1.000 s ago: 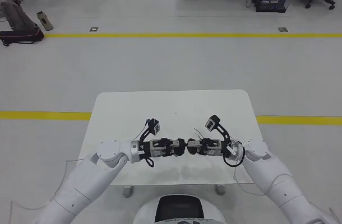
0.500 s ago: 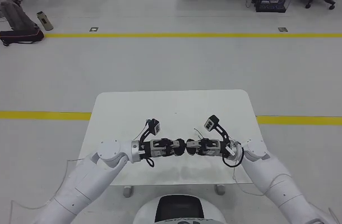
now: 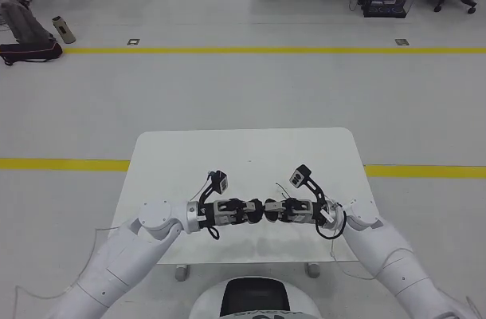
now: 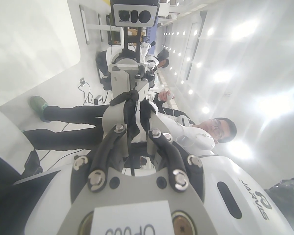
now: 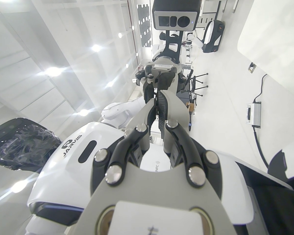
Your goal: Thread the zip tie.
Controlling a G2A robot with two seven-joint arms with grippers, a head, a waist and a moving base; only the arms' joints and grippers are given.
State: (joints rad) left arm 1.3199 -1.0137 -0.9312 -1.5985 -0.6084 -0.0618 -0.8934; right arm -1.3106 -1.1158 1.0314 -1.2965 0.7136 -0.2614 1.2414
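Note:
Above the near part of the white table [image 3: 243,151], my left gripper [image 3: 255,210] and right gripper [image 3: 269,210] meet tip to tip. A thin black zip tie [image 4: 131,123] runs between the left gripper's fingers [image 4: 114,113], which are shut on it. In the left wrist view the right gripper [image 4: 134,86] faces mine head-on, touching the strip's far end. From the right wrist, my right gripper [image 5: 157,101] stands shut with its ribbed black pads [image 5: 163,108] pressed together on a thin dark piece. The left gripper [image 5: 159,76] sits directly beyond. The join between the tips is hidden.
The table's far half lies bare ahead of both grippers, and its front edge [image 3: 251,261] runs under the forearms. A dark bag [image 3: 28,44] rests on the floor far off at the back left.
The right arm has edged slightly toward the left gripper. Both grippers stay shut and tip to tip.

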